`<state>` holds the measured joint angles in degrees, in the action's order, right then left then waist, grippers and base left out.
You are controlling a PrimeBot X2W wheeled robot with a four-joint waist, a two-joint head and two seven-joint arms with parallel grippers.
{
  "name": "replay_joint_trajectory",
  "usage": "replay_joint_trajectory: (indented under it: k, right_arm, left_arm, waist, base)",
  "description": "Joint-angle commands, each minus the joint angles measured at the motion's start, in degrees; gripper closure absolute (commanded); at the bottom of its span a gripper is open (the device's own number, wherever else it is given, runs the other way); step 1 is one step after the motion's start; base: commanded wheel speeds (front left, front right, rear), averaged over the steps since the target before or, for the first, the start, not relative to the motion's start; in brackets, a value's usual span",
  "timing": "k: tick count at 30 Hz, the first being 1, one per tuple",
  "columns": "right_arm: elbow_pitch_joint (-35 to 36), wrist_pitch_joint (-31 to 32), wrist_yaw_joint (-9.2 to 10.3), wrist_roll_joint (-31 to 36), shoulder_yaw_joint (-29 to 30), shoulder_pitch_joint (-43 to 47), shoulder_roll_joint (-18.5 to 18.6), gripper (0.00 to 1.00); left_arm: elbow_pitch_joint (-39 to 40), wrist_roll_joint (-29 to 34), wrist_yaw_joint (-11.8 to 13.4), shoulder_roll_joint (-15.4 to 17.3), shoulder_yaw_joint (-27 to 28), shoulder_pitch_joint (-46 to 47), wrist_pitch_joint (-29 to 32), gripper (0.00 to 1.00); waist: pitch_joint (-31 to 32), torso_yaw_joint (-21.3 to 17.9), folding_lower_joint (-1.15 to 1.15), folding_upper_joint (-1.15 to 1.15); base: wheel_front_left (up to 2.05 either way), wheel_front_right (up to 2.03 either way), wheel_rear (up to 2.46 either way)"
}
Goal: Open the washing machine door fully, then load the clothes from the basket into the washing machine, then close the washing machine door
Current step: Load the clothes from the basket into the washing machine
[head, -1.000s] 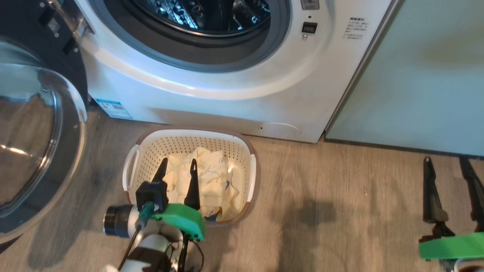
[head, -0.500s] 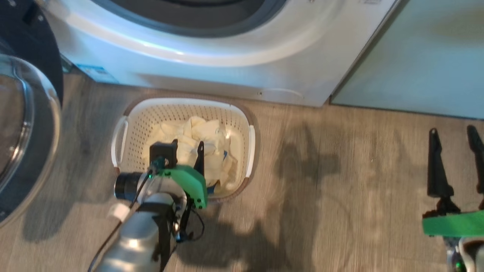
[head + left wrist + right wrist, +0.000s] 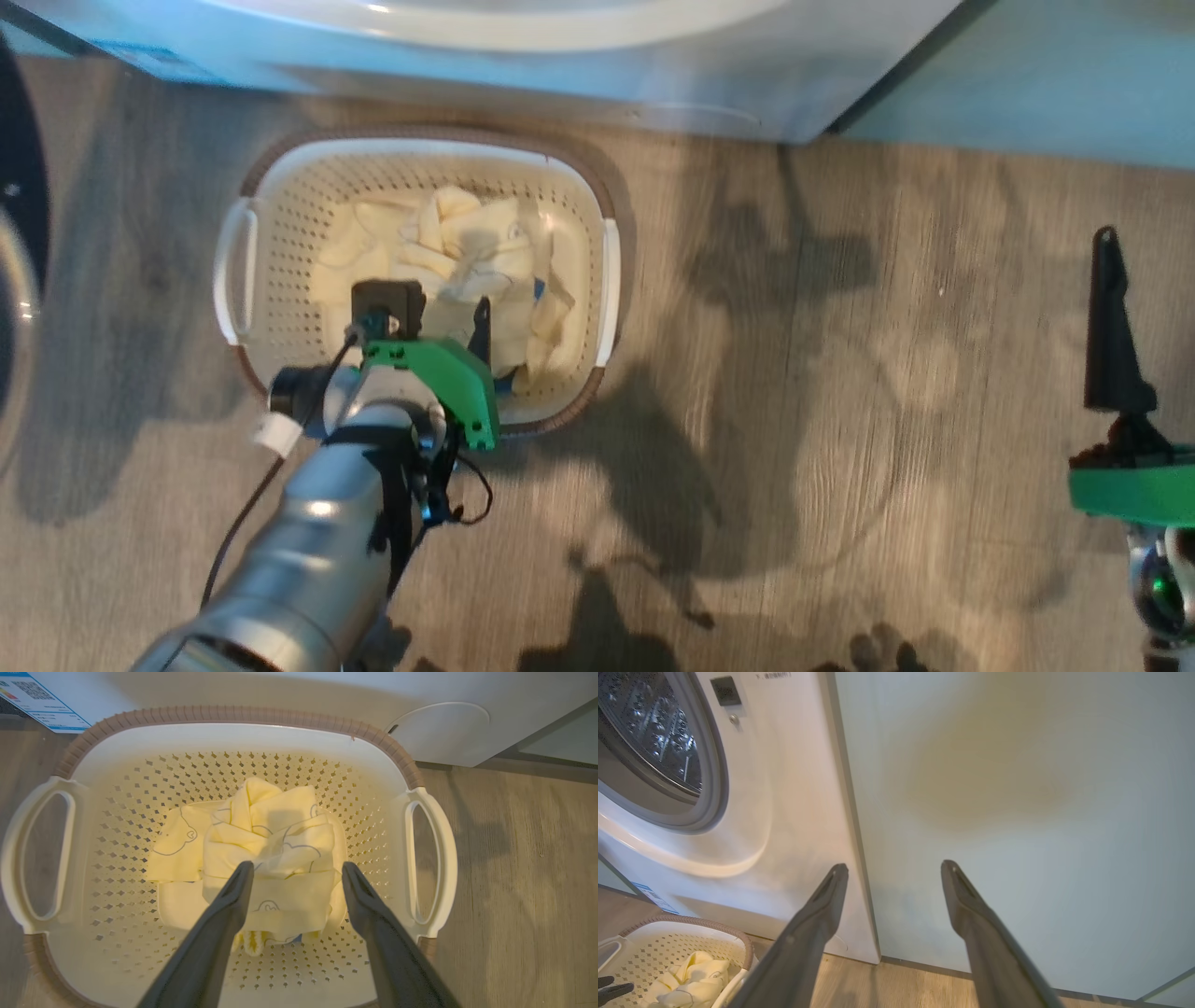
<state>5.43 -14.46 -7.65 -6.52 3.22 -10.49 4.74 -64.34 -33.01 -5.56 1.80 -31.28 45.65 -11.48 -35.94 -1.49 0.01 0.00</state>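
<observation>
1. Step in hand: loading, judged to be at the first pick. The washing machine door [image 3: 17, 187] appears as a dark rim at the left edge of the head view, swung clear of the washing machine [image 3: 784, 788]. The drum mouth [image 3: 649, 742] stands uncovered, so the opening step appears done.
2. The basket [image 3: 233, 714] stands on the wood floor [image 3: 840, 373], just in front of the machine and near its low round cover [image 3: 439, 730].
3. The clothes [image 3: 275, 830] lie in one crumpled pale yellow heap at the middle of the basket floor. None is lifted.
4. The left gripper [image 3: 297, 868] points down into the basket. Its fingers are spread, one tip at each side of the heap's upper folds. Nothing is pinched, and whether the tips touch the fabric cannot be told.
5. The right gripper [image 3: 895, 867] is well to the right of the basket, its fingers spread and empty. It faces the seam between the machine and the pale green cabinet panel [image 3: 1017, 812].
6. Next move, as a judgement: sink the left fingers a little deeper around the bunched folds, then press them together on as much fabric as they span, keeping clear of the perforated wall. The load must then rise out of the basket and travel to the far side, into the drum. A loosely caught garment may trail or drop.
</observation>
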Motion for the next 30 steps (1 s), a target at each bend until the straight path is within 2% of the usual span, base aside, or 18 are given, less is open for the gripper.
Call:
replay_joint_trajectory:
  k: [1,14,30]
  right_arm:
    - [2.09,-0.54,0.16,-0.42,-1.28,-0.67,0.93,0.00]
    - [3.47,-0.54,0.16,-1.45,-1.58,-3.91,1.30,0.00]
    - [4.46,-0.54,0.16,-2.39,-2.47,-6.65,1.00,0.00]
  left_arm:
    - [-0.18,-0.81,-0.14,1.09,0.62,1.24,-0.24,0.00]
    - [-5.89,-3.80,-0.74,1.09,-2.05,9.46,0.01,0.00]
    - [-9.26,-4.19,1.29,2.57,-2.76,15.74,4.21,0.00]
  waist:
    - [-2.77,-0.96,-0.01,0.00]
    - [-11.74,-2.97,-0.01,0.00]
    - [-19.36,-6.30,-0.01,0.00]
  base:
    - [0.00,0.00,0.00]
    - [0.00,0.00,0.00]
    - [0.00,0.00,0.00]
